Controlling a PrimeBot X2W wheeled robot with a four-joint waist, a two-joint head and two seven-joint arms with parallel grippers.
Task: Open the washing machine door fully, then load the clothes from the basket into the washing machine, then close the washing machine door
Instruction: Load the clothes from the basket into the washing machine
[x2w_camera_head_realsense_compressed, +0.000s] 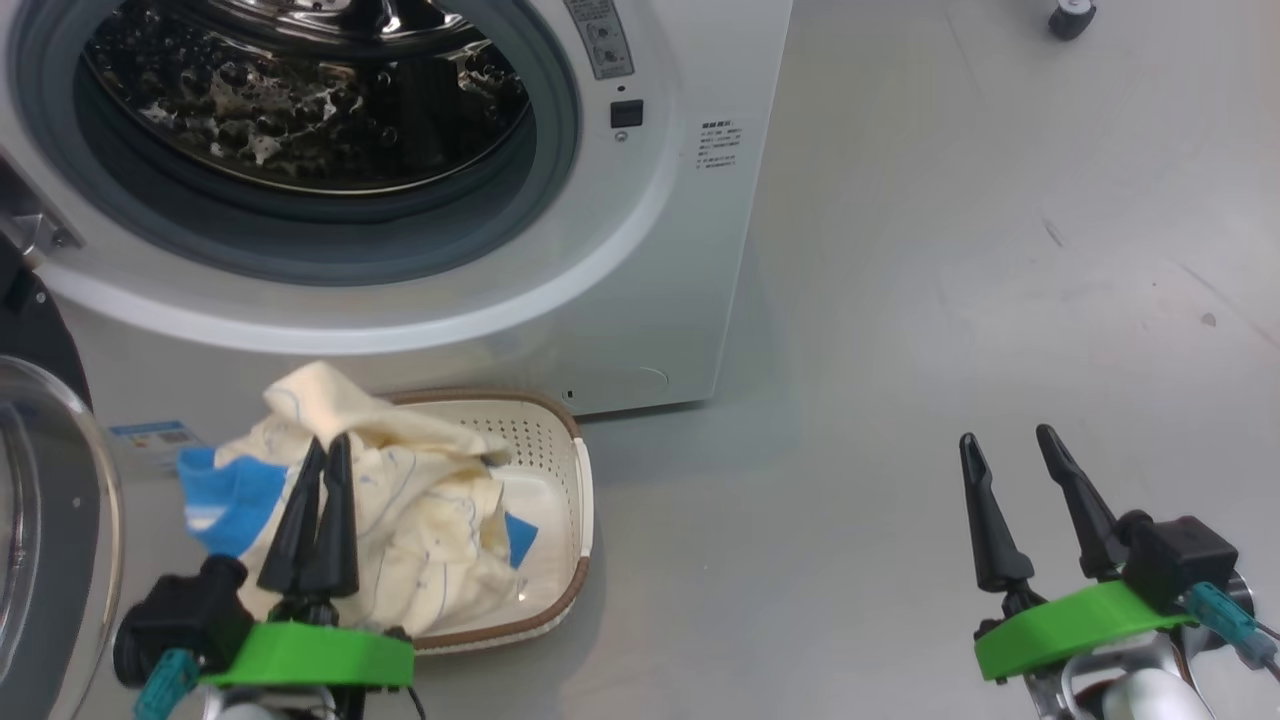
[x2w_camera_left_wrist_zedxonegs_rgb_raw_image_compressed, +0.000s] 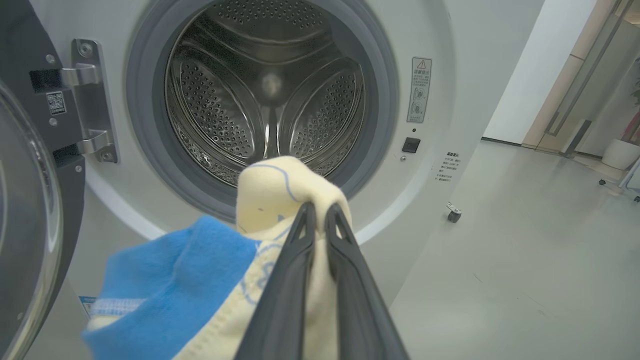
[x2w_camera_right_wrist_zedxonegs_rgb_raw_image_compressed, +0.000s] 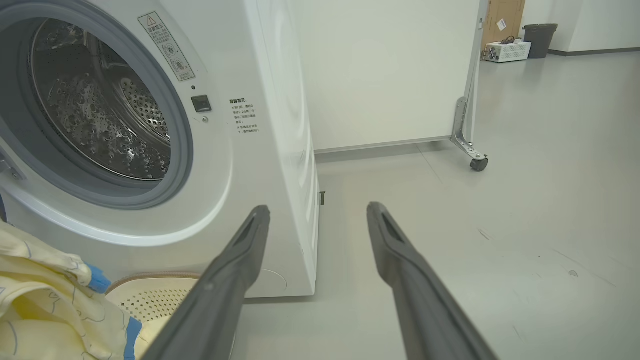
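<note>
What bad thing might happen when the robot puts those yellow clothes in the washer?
The left claw pinches just a small fold of the clothes, so they might slip out. The rest trails into the basket, which may get dragged or tipped. Hanging cloth could also snag on the grey gasket instead of landing in the drum.

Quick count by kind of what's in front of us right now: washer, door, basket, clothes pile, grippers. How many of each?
washing machine: 1
door, swung open: 1
basket: 1
clothes, one pile, single garments not countable: 1
grippers: 2, the left gripper shut on the clothes, the right gripper open
Total: 6
</note>
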